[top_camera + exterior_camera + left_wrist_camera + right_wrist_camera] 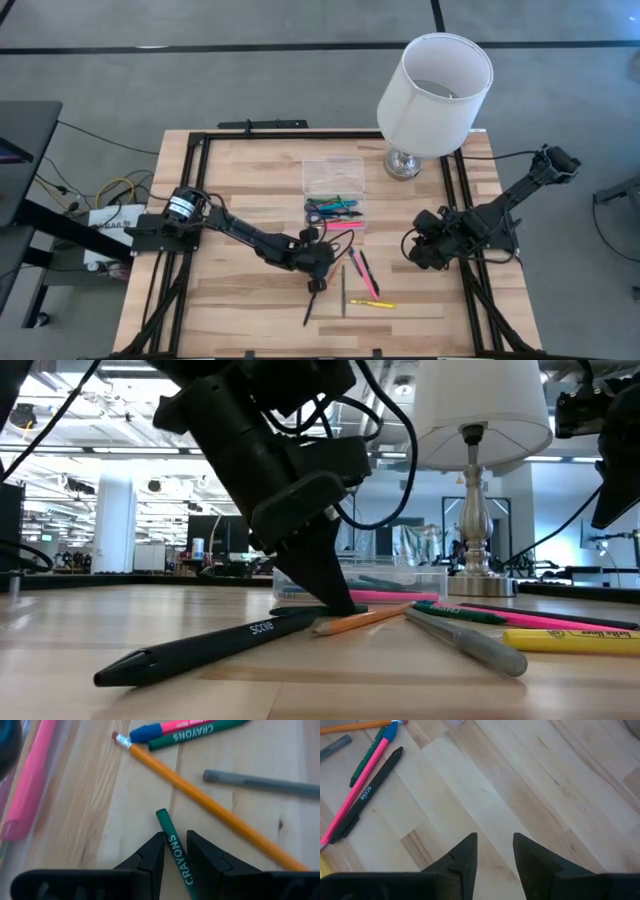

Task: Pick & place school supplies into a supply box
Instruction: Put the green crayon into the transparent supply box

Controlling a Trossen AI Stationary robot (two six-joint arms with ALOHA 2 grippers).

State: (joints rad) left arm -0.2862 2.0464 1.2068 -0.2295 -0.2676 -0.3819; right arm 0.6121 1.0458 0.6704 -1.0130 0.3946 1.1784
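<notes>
My left gripper [176,851] stands fingertips-down on the table [318,285], among loose pens in front of the supply box, and is part open around a green crayon [167,827] labelled CRAYONS. The clear supply box [333,185] sits mid-table with several pens and blue-handled scissors inside. An orange pencil [210,802], a grey pen [260,782], a second green crayon [200,732], a pink pen [365,278], a yellow highlighter [372,302] and a black pen [200,645] lie flat on the wood. My right gripper [495,855] hangs open over bare wood at the table's right [430,250]. My left gripper has the green crayon, not yet pinched, between its two fingers, a short way back from the crayon's visible end [172,842]. The fingers [152,857] come from above, slanting down, and lie across it. The crayon lies flat on the table.
A white-shaded lamp [435,95] stands on a silver base [403,162] at the far right, close to the box. A black frame rail [455,200] runs round the table. Bare wood lies at the left [230,180].
</notes>
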